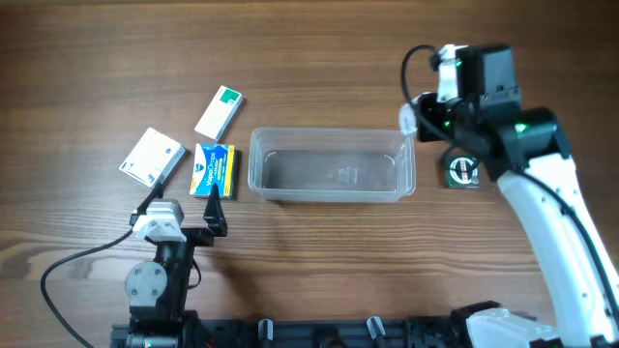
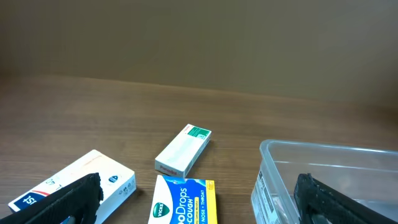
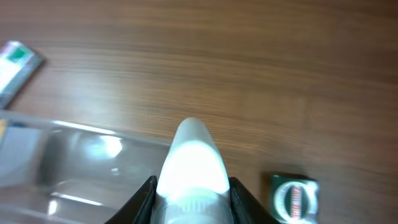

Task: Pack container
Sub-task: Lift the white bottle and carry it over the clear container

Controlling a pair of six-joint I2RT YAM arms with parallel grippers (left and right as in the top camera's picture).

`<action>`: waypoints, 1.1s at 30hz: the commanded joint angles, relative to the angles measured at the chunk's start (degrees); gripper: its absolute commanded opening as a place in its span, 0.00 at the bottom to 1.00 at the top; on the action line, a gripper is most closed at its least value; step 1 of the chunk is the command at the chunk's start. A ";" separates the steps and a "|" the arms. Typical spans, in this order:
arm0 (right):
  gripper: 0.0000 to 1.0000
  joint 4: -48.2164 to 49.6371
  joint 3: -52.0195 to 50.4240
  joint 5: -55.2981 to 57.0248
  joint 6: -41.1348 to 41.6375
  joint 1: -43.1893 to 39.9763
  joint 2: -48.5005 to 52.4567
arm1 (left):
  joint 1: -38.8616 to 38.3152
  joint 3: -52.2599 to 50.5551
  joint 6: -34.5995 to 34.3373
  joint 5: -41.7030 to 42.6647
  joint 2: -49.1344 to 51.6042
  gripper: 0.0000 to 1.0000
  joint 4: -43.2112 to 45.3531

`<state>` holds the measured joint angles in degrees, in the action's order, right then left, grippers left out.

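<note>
You've got one clear read: the blue and yellow box [image 2: 185, 200] at the bottom of the left wrist view. There's the "Vicks" badge on its left, then big white "Drops" with the start of the word cut off, "COUGH" under it, and "NOSE • THROAT" on the lowest line. The white box [image 2: 87, 180] beside it gives you only large letters, something like "ISt". Red print on the white and green box [image 2: 183, 150] is too small to read.

boxes [image 1: 214, 168] left of container [image 1: 329, 194], packet [image 1: 462, 171] right
</note>
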<state>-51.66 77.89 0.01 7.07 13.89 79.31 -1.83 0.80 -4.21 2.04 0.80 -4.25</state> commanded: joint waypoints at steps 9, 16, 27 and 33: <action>0.08 -6.16 1.60 4.50 9.97 7.10 0.28 | -0.31 -0.48 -0.59 0.92 -0.42 1.00 0.09; 0.08 -5.99 1.51 5.18 14.10 11.61 6.40 | -0.31 -0.48 -0.59 0.92 -0.42 1.00 0.09; 0.08 -5.33 1.46 13.33 13.99 12.61 14.80 | -0.31 -0.48 -0.59 0.92 -0.42 1.00 0.09; 0.08 0.28 -1.95 13.33 14.08 12.61 14.99 | -0.31 -0.48 -0.59 0.92 -0.42 1.00 0.09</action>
<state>-53.60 77.69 11.42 20.36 26.26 93.89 -1.83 0.80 -4.21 2.04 0.80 -4.25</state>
